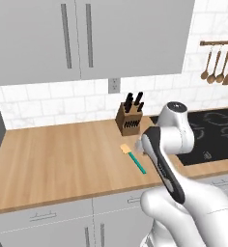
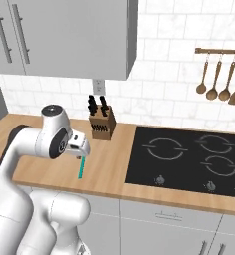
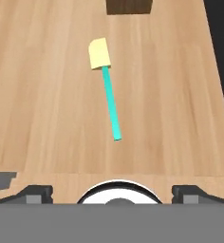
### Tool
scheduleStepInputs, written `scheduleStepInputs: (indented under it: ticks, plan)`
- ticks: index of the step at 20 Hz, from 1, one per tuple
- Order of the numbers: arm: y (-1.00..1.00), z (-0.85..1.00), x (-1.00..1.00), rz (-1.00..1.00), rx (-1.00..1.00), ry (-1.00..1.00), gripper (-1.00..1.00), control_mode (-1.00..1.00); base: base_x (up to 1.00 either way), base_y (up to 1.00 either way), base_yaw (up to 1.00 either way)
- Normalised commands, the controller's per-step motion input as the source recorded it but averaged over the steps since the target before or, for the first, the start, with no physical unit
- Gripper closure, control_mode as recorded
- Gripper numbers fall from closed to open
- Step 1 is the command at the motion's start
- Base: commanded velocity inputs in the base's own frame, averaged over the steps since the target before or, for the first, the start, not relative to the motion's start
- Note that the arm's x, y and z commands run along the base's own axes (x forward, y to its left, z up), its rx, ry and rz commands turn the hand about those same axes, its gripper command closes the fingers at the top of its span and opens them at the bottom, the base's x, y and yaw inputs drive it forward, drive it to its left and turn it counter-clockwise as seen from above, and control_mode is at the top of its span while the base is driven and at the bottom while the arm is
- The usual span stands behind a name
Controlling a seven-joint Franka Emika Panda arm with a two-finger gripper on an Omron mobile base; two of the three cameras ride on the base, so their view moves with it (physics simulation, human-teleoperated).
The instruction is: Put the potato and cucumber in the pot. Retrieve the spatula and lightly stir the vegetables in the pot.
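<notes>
Your gripper (image 3: 112, 192) hangs nearest, fingers spread wide and empty, above the spatula (image 3: 107, 85) lying flat on the wooden counter (image 3: 42, 104) near the knife block (image 1: 130, 117). You look to be at the retrieval step; next, descend and straddle its teal handle

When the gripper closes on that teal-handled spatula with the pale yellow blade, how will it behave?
The teal-handled spatula with the pale yellow blade lies flat on the wooden counter, so rolling seems unlikely. Its thin straight handle looks stiff and light, but may pivot if pinched off-centre. The open gripper must come low.
</notes>
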Motion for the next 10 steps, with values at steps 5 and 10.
scheduleStepInputs:
  ticks: [5, 10]
  plan:
    - [0.14, -0.56, 0.28, 0.0, -0.02, 0.16, -1.0, -1.0, 0.0, 0.0, 0.0]
    - [0.1, -0.45, 0.16, 0.0, -0.05, 0.1, -1.0, -1.0, 0.0, 0.0, 0.0]
